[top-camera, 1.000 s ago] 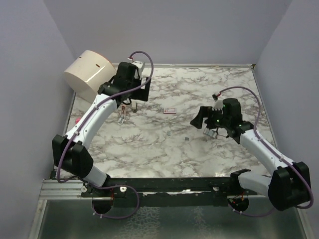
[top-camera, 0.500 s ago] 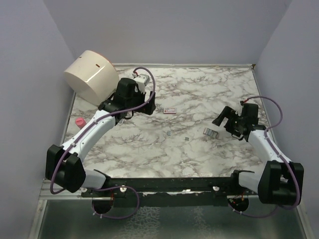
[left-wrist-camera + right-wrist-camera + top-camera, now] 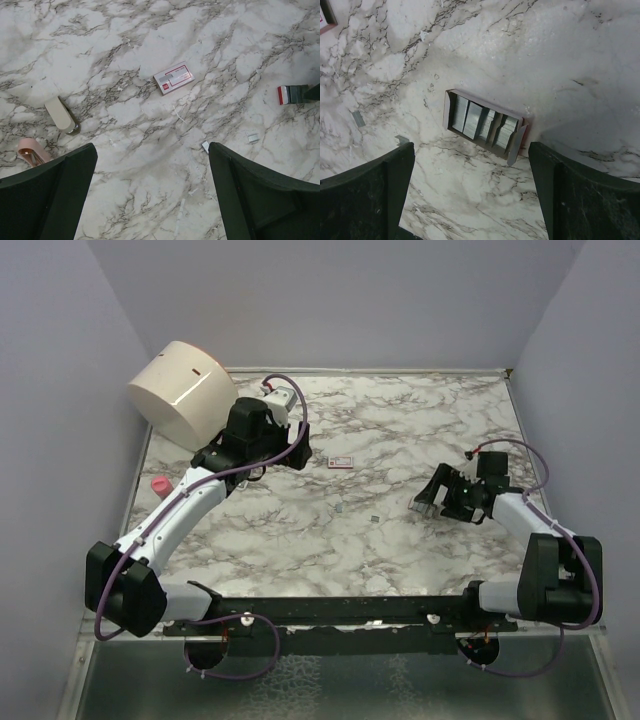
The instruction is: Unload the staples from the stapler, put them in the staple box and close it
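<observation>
The stapler shows only in the left wrist view, lying open on the marble. Its pink body (image 3: 30,151) is partly behind my left finger, and its cream-white part (image 3: 60,114) lies beside it. In the top view the left arm hides it. A tiny grey staples strip (image 3: 254,137) (image 3: 374,518) lies mid-table. My left gripper (image 3: 152,200) (image 3: 256,464) is open and empty above the table, right of the stapler. My right gripper (image 3: 470,200) (image 3: 430,502) is open and empty, just short of an open box of staple strips (image 3: 485,125) (image 3: 420,506).
A small red-and-white box (image 3: 173,79) (image 3: 341,462) lies mid-table. A small white piece (image 3: 205,145) (image 3: 341,508) lies near the strip. A big cream drum (image 3: 183,390) stands at the far left corner. A small pink object (image 3: 157,484) sits at the left edge. Walls enclose three sides.
The left arm has drawn back from the stapler, which it now hides in the top view. The right arm swung right, then settled low by the staple box.
</observation>
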{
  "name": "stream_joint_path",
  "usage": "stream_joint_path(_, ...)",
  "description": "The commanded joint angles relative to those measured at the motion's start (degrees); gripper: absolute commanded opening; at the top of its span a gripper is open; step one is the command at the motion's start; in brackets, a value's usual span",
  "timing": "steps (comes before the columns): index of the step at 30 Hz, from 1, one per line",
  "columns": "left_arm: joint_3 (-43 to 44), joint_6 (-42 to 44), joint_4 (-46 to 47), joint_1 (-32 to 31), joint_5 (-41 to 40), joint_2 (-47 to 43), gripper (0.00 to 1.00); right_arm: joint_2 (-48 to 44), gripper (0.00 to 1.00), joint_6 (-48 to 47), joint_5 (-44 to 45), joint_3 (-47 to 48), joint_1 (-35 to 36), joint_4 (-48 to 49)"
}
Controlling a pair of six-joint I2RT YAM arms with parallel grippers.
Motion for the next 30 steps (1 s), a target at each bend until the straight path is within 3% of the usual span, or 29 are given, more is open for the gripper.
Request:
stream_joint_path(1, 0.6, 0.0, 0.95, -0.41, 0.85, -0.2, 0.97, 0.0, 0.95, -1.26, -0.14, 0.3, -0.26, 1.04)
stream_joint_path(15, 0.64, -0.06, 0.81, -0.33, 0.94, 1.35, 0.97, 4.35, 0.95, -2.42, -12.04, 0.03, -0.02, 7.65)
stream_joint_path(23, 0.54, -0.09, 0.93, -0.33, 1.1, 1.75, 0.97, 7.67, 0.95, -1.52, -13.27, 1.75, 2.2, 10.74)
stream_joint_path(30, 0.47, 0.05, 0.81, -0.37, 0.85, 1.7, 0.97, 11.7, 0.95, 1.49, -12.68, 4.28, 8.4, 13.86)
